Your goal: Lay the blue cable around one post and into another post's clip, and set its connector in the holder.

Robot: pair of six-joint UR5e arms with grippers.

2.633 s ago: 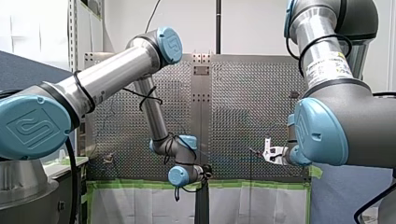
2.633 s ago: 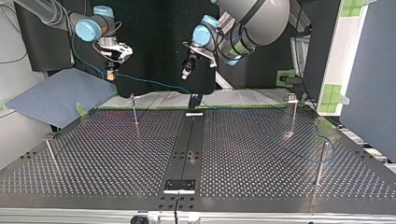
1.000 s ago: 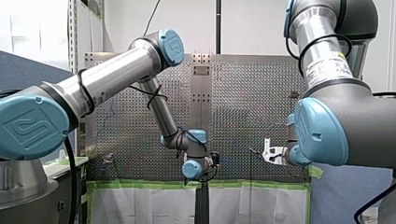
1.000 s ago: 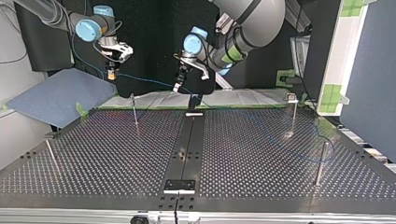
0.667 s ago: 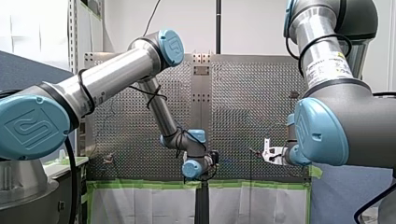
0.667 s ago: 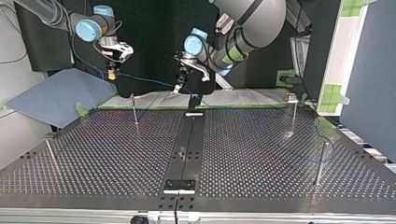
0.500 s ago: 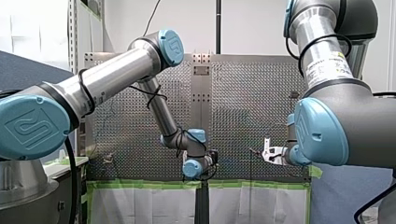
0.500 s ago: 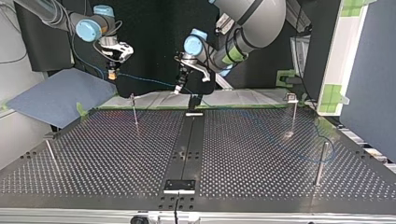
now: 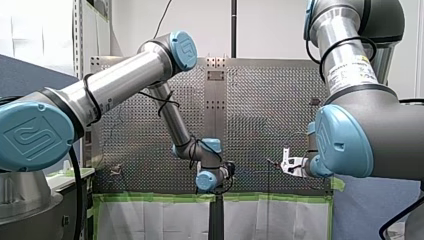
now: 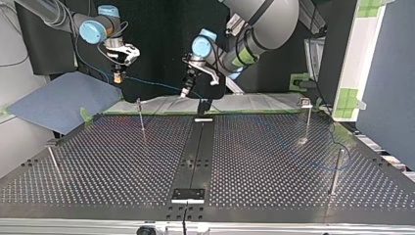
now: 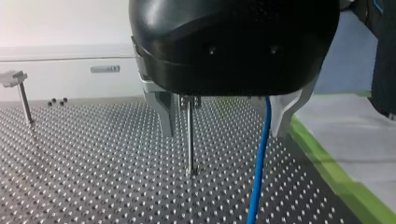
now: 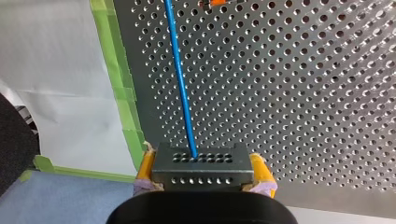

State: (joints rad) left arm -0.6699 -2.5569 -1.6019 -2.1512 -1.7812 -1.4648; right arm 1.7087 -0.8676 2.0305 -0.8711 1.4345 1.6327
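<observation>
Silver-grey arms [image 9: 125, 75] with pale-blue joint caps [image 9: 182, 47], black cables [image 9: 160, 102], yellow-padded right claw [image 12: 203, 166]

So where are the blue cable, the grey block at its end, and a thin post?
blue cable [image 12: 180, 79], right wrist view, middle of its straight run.
connector [image 12: 201, 170], right wrist view, its perforated front face.
post [image 11: 190, 140], left wrist view, halfway up its shaft.
</observation>
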